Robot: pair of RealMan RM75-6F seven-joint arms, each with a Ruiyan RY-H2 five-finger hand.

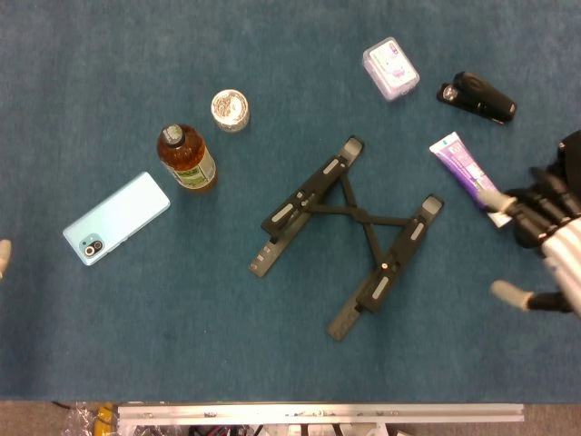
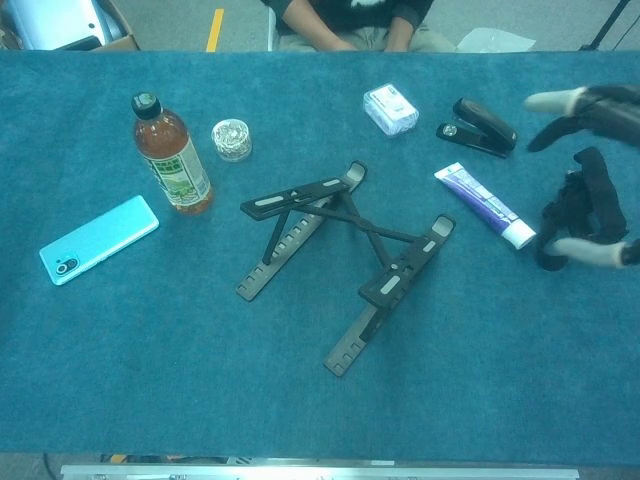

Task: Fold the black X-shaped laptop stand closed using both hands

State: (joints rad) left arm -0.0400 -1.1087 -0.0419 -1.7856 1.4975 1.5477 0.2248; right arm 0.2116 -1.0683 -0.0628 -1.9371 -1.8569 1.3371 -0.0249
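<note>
The black X-shaped laptop stand lies unfolded at the middle of the blue table, its two rails spread and joined by crossed struts; in the chest view the stand stands slightly raised. My right hand has come in at the right edge, fingers spread and empty, well to the right of the stand; the chest view shows the same hand above the black strap. Only a pale fingertip of my left hand shows at the left edge of the head view, far from the stand.
A tea bottle, a light-blue phone and a small round jar lie to the left. A clear box, a stapler, a purple tube and a black strap sit to the right.
</note>
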